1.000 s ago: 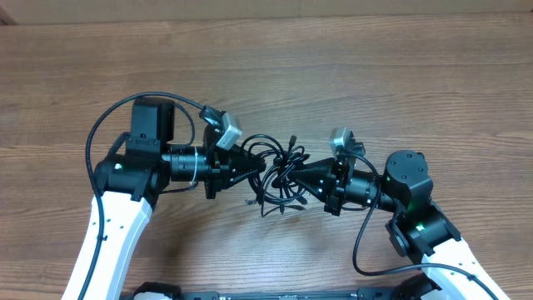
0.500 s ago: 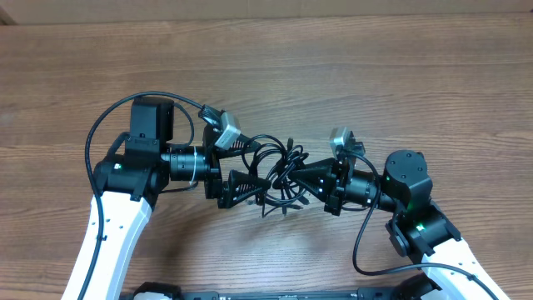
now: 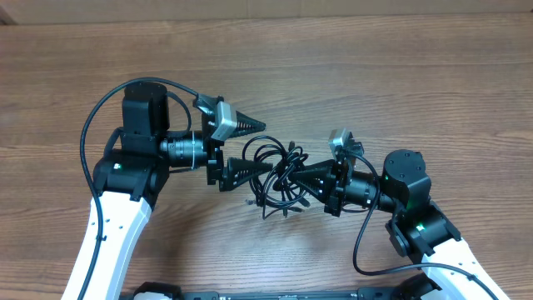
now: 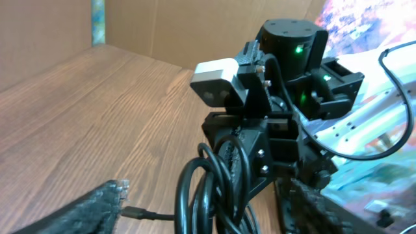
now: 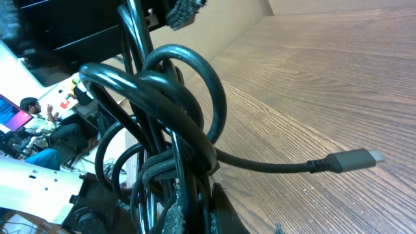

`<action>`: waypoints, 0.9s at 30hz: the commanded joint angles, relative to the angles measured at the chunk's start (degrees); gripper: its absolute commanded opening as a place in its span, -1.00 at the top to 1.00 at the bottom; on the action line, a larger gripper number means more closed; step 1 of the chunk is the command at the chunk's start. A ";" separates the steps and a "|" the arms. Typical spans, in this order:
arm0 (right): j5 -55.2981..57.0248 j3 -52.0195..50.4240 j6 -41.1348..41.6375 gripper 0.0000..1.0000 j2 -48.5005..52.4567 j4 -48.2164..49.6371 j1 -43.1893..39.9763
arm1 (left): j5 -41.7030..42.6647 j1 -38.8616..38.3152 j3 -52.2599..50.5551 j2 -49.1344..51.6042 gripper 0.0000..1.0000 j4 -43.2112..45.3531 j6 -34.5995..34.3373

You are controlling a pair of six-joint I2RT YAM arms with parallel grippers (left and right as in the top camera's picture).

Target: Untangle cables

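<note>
The cables are a knot of thin black cords hanging well above the wooden table between my two grippers. My right gripper is shut on the right side of the knot. In the right wrist view the cables rise in loops from the right gripper, and a silver-tipped plug sticks out to the right. My left gripper is open wide, its fingers on either side of the knot's left loops. The left wrist view shows the cables between the spread fingers, with a small plug near the left one.
The wooden table stretches bare behind and to both sides of the arms. A cardboard wall stands at the far edge. Thicker black cables loop off the robot arms themselves.
My left gripper was shut on the knot's left side and has opened wide, letting go. Its far finger has swung away from the knot. The right gripper has held still.
</note>
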 commanded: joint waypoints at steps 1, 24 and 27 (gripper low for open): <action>-0.52 0.61 -0.07 0.92 -0.52 0.15 -0.15 | -1.57 0.11 0.98 -0.44 -0.57 0.20 -0.33; -0.31 0.59 -0.04 0.92 -0.52 -0.59 -0.15 | -2.34 0.31 0.98 -0.46 0.91 4.94 -7.48; 1.66 0.59 -0.07 0.92 -0.52 -2.21 -0.15 | -0.96 1.66 0.98 -0.46 0.92 17.00 -23.96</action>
